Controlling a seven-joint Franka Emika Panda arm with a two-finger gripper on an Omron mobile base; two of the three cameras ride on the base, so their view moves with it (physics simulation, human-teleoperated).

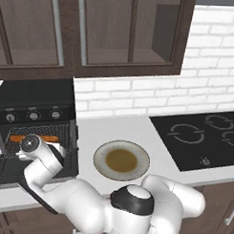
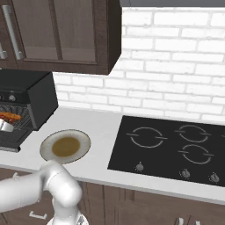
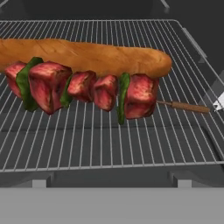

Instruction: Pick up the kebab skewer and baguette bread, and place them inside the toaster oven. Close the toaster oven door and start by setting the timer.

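The black toaster oven (image 1: 36,94) (image 2: 30,94) stands at the counter's left end, and its toaster oven door (image 1: 7,170) hangs dropped open in front. On the wire rack (image 3: 109,144) lies the long orange-brown baguette bread (image 3: 87,54) (image 1: 39,138). Just in front of it, side by side, rests the kebab skewer (image 3: 87,87) of red chunks and green bits, its stick end pointing right. My gripper (image 1: 44,146) reaches into the oven mouth just above the rack's front, open and holding nothing. Three round knobs (image 1: 34,116) sit in a row above the opening.
An empty round plate (image 1: 121,160) (image 2: 65,146) sits on the white counter right of the oven. Further right is the black stovetop (image 1: 204,136) (image 2: 171,147). Dark wall cabinets (image 1: 93,32) hang above, over a white brick wall.
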